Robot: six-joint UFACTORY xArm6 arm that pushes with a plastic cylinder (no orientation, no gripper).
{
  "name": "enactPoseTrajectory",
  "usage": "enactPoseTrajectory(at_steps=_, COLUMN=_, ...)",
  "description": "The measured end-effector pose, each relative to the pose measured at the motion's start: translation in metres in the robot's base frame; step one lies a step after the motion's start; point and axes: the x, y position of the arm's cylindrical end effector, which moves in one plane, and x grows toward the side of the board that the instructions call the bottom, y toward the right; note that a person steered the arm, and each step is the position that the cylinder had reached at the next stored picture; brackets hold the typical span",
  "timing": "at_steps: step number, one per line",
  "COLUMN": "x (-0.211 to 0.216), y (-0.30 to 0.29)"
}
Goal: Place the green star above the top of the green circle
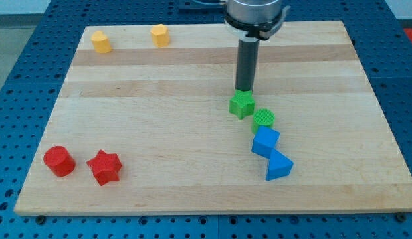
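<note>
There are no jaws on this arm to open or close, only a dark rod, and my tip stands at the green star's twelve o'clock edge, touching it or just short of it. The green star, a squat, bright block with blunt points, lies just at six o'clock from my tip, mid-right on the desk. It sits close at ten o'clock of the ribbed green circle, so I judge it nearly placed, needing only a nudge toward three o'clock.
</note>
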Motion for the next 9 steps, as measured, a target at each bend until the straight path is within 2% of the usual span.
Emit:
enactPoseTrajectory(at_steps=1, x=0.001, y=-0.002)
enactPoseTrajectory(at_steps=2, x=-0.024, y=-0.007)
enactPoseTrajectory(at_steps=3, x=-0.019, y=-0.044)
enactPoseTrajectory(at_steps=4, x=0.018, y=-0.063)
enactPoseTrajectory(at_steps=7, x=0.030, y=0.003)
enactPoseTrajectory(at_steps=9, x=0.021, y=-0.005)
